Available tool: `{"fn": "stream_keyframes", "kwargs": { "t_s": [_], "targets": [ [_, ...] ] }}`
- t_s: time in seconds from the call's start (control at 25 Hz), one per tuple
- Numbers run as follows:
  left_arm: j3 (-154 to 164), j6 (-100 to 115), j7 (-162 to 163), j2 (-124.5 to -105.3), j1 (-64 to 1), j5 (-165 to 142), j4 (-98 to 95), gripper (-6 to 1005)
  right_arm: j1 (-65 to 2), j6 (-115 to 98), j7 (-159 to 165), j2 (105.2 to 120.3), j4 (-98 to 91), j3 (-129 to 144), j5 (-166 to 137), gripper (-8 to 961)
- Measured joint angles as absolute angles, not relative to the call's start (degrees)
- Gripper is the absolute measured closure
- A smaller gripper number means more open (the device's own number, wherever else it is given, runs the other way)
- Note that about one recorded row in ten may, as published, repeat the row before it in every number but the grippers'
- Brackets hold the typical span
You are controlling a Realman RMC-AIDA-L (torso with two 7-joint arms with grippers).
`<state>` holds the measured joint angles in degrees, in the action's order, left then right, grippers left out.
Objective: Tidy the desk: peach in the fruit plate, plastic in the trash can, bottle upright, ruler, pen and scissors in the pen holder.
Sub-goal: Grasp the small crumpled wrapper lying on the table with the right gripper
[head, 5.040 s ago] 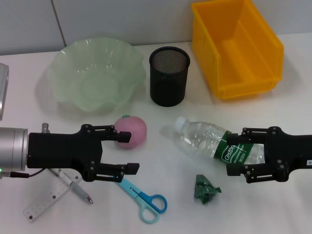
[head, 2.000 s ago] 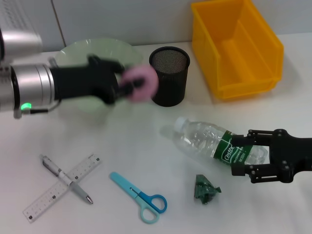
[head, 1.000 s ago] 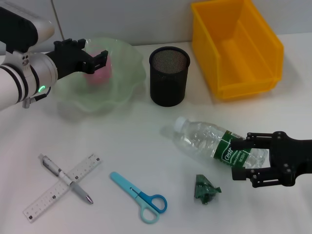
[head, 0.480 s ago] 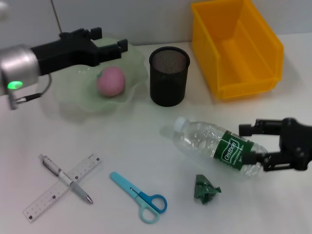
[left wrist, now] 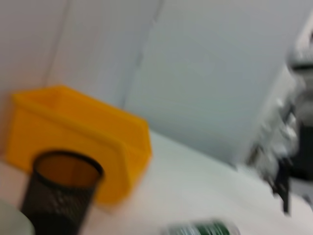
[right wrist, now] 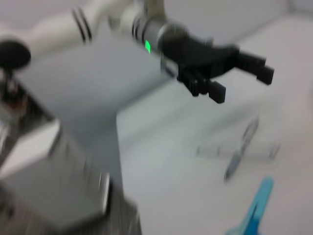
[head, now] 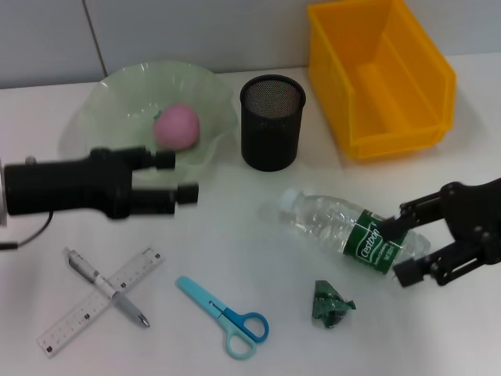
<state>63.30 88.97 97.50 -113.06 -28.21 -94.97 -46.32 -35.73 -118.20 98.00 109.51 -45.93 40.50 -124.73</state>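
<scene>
The pink peach [head: 176,127] lies in the pale green fruit plate [head: 117,98]. My left gripper [head: 178,176] is open and empty, just in front of the plate; it also shows in the right wrist view [right wrist: 242,81]. My right gripper [head: 399,249] is open above the base of the clear bottle [head: 337,225], which lies on its side with its cap toward the pen holder [head: 272,121]. Green crumpled plastic [head: 330,301] lies in front of the bottle. The blue scissors [head: 223,317], the ruler [head: 98,312] and the pen [head: 106,288] lie at the front left, pen crossed over ruler.
The yellow bin [head: 380,70] stands at the back right, beside the black mesh pen holder. The left wrist view shows the bin [left wrist: 83,142], the pen holder [left wrist: 61,196] and a bit of the bottle's label [left wrist: 203,229].
My left gripper carried the peach to the plate, let it go and came back toward the front of the plate. My right gripper has tilted above the bottle's base.
</scene>
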Motion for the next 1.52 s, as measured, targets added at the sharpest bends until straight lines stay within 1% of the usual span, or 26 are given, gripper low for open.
{"fn": "stream_keyframes", "kwargs": {
  "t_s": [0.12, 0.16, 0.32, 0.36, 0.4, 0.52, 0.56, 0.6, 0.76, 0.84, 1.16, 1.52],
  "targets": [
    [63.7, 92.8, 93.3, -113.89, -28.0, -100.0, -46.5, 135, -39.0, -118.6, 100.6, 110.26, -49.8, 45.5, -128.8, 167],
    [63.6, 95.1, 91.5, -114.54, -28.0, -102.4, -46.7, 135, -39.9, -118.6, 101.4, 110.64, -51.2, 47.2, -130.0, 167],
    [63.4, 96.1, 90.5, -114.98, -28.0, -104.2, -46.6, 135, -42.6, -118.4, 103.4, 112.28, -56.0, 52.3, -135.0, 168],
    [63.3, 96.3, 90.1, -115.09, -28.0, -104.3, -46.3, 135, -43.5, -117.8, 103.5, 113.48, -57.4, 54.0, -137.9, 168],
    [63.3, 96.3, 90.1, -115.09, -28.0, -104.3, -46.3, 135, -43.5, -117.8, 103.5, 113.48, -57.4, 54.0, -137.9, 168],
    [63.2, 96.2, 89.6, -115.39, -27.7, -104.3, -46.2, 135, -44.3, -115.9, 103.0, 115.27, -58.7, 55.8, -141.5, 168],
    [63.0, 96.1, 89.5, -115.46, -27.6, -104.3, -46.2, 135, -44.4, -113.6, 102.2, 116.48, -58.9, 57.9, -142.6, 168],
    [62.5, 96.2, 89.4, -115.56, -27.5, -104.3, -46.2, 135, -44.4, -113.6, 102.2, 116.48, -58.9, 57.9, -142.6, 168],
    [61.6, 96.4, 89.3, -115.8, -27.3, -104.3, -46.1, 135, -44.2, -108.9, 100.5, 118.21, -58.3, 62.0, -142.7, 168],
    [61.6, 96.3, 89.3, -115.92, -27.3, -104.3, -45.9, 135, -44.0, -106.7, 99.5, 118.79, -57.6, 63.3, -142.6, 168],
    [61.1, 96.4, 89.3, -116.02, -27.2, -104.2, -45.5, 135, -43.8, -96.7, 96.5, 119.31, -52.1, 67.4, -141.6, 169],
    [60.8, 96.3, 89.3, -116.02, -27.3, -104.1, -45.5, 135, -44.4, -93.1, 93.9, 119.29, -47.9, 67.8, -140.2, 169]
  ]
}}
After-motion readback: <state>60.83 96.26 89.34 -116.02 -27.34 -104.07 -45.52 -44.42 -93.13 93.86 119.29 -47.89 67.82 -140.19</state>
